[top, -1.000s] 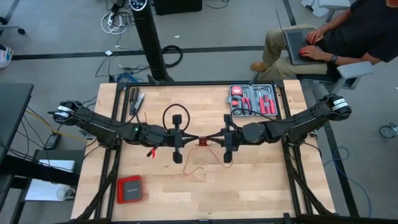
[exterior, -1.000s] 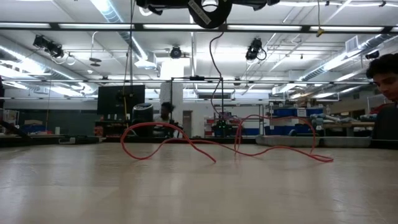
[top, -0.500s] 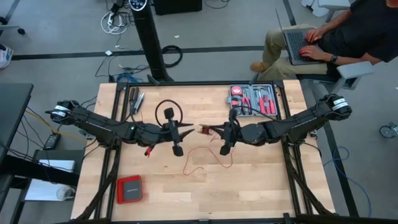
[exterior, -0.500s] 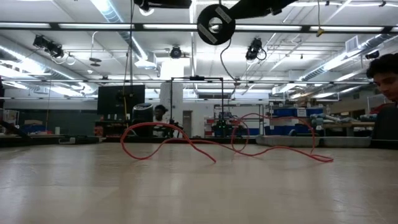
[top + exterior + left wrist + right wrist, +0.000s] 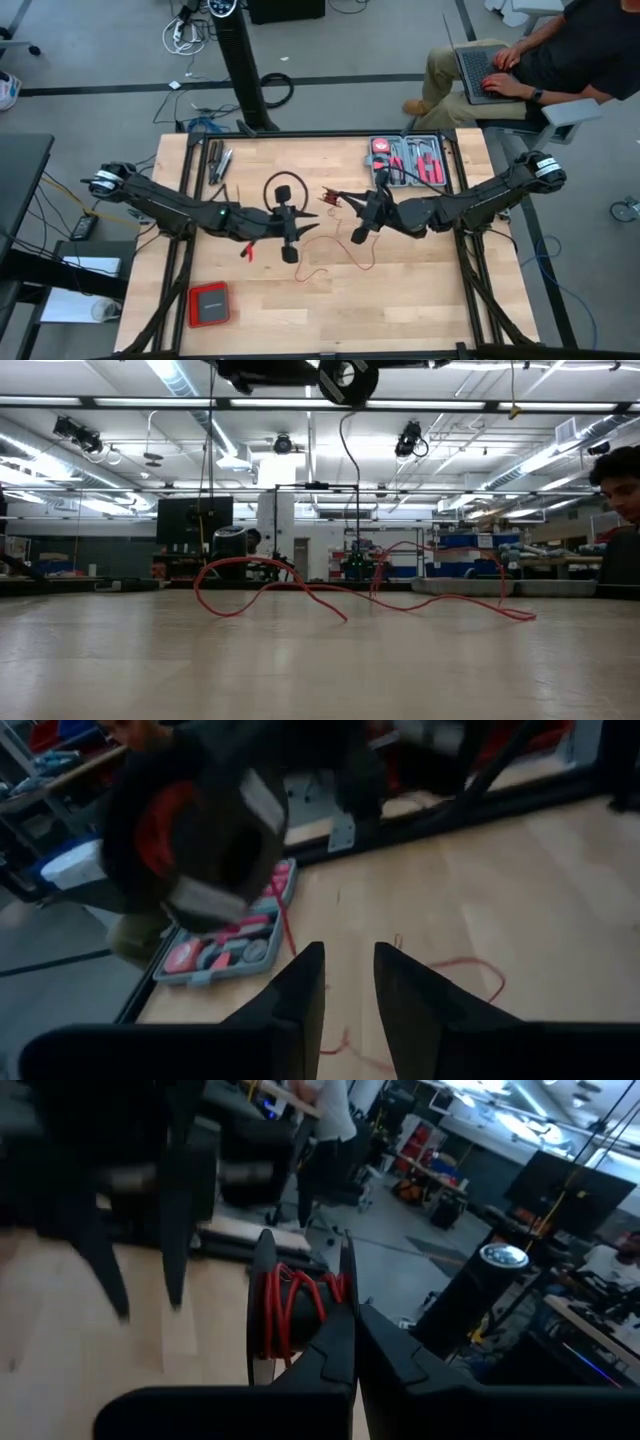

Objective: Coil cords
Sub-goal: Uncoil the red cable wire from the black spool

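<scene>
Cord (image 5: 290, 1308) spool pinched in right claw (image 5: 300, 1295).

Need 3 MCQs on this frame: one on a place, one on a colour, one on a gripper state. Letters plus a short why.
1. Where is the tool tray?
A. far right part of the table
B. near left corner
C. table centre

2. What colour is the cord?
A. blue
B. red
C. yellow

3. How is the right gripper?
A. open, nothing in it
B. out of view
C. shut on the cord spool

Answers:
1 A: the high view shows the tray at the table's far edge, by the right arm.
2 B: red loops show in the right wrist view, and a red strand trails over the table in the low view.
3 C: in the right wrist view its fingers are closed on the rim of the spool with the red windings, while the left gripper stands open with nothing between its fingers.
</scene>
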Available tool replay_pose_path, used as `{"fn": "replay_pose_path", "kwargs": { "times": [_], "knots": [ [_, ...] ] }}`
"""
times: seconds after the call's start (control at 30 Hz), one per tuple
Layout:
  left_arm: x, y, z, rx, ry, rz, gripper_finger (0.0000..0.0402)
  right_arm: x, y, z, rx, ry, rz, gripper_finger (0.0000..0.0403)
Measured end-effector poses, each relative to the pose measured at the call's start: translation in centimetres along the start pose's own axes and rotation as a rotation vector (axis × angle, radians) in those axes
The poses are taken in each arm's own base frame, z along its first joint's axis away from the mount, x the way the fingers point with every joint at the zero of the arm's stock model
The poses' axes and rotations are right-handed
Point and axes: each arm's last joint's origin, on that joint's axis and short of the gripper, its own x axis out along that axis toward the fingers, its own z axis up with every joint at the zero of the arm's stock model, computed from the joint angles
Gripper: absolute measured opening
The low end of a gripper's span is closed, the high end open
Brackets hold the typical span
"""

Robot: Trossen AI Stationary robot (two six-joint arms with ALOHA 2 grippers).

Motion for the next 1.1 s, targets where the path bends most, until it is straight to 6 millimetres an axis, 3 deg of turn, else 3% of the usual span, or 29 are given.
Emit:
{"fn": "replay_pose_path", "kwargs": {
  "times": [0.13,0.33,0.63,1.1],
  "knots": [
    [1.0,0.0,-0.8,-0.019,0.033,0.042,0.0094,0.0,-0.1,0.3,0.024,-0.023,-0.009,0.0],
    [1.6,0.7,-1.1,-0.18,0.037,0.102,0.0094,-0.3,0.0,0.7,0.049,-0.051,-0.006,0.0],
    [1.9,1.0,-0.9,-0.401,0.008,0.0,0.0094,0.3,0.7,0.3,-0.026,-0.052,-0.005,0.0],
    [2.0,1.3,-0.9,-0.43,0.002,0.044,0.0094,0.8,1.2,0.6,0.016,-0.108,-0.056,0.0]
  ]
}}
